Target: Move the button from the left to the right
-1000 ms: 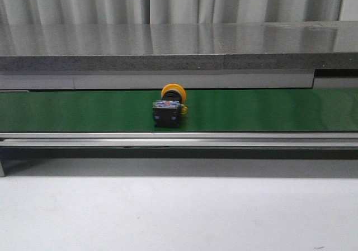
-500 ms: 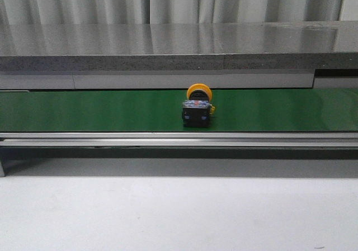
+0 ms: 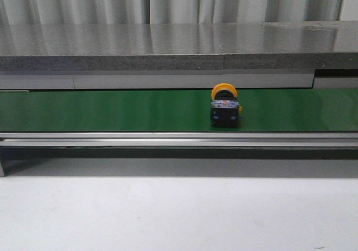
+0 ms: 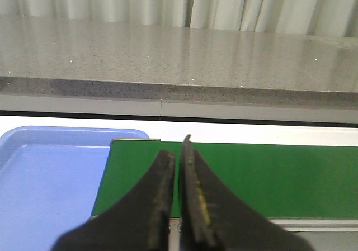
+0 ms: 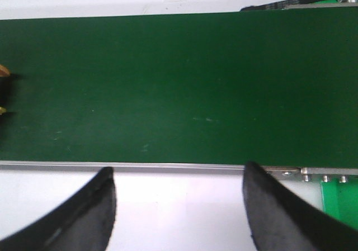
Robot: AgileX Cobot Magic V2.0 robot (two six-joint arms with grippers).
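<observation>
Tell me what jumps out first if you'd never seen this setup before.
The button, orange-yellow cap on a black body, stands alone on the long green conveyor belt, right of centre in the front view. Next, the blue tray beside the belt's left end, behind the shut left end effector.

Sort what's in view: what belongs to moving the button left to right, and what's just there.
Job:
button
green belt carrying it
right gripper, open over the belt
left gripper, shut

Just there:
blue tray
grey counter
curtain

Matt green belt [image 3: 112, 110], glossy countertop [image 3: 168, 38]
</observation>
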